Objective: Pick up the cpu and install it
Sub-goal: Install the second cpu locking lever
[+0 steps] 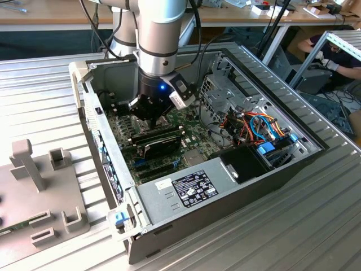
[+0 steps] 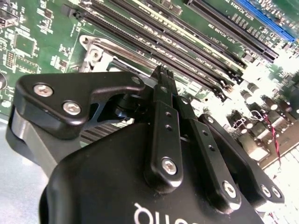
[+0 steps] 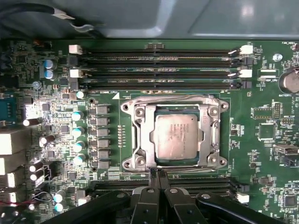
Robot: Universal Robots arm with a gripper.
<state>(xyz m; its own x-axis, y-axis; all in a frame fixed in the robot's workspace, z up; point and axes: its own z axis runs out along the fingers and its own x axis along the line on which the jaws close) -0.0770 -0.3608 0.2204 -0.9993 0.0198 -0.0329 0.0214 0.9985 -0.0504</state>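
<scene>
Cpu point(image 3: 176, 137) in socket, print unreadable

Robotics lab or workshop; open computer case point(image 1: 237, 169) lies on a ribbed metal table point(image 1: 45, 96); long wooden workbench point(image 1: 56, 14) at the far side; seated person point(image 1: 333, 53) far right among cables.

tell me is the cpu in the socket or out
In. In the first wrist view the cpu lies flat and square inside the socket frame, with the hand beside the frame, holding nothing.

cpu point(image 3: 176, 136); dull silvery square; lying flat; seated within the metal socket frame point(image 3: 140, 135)
</scene>
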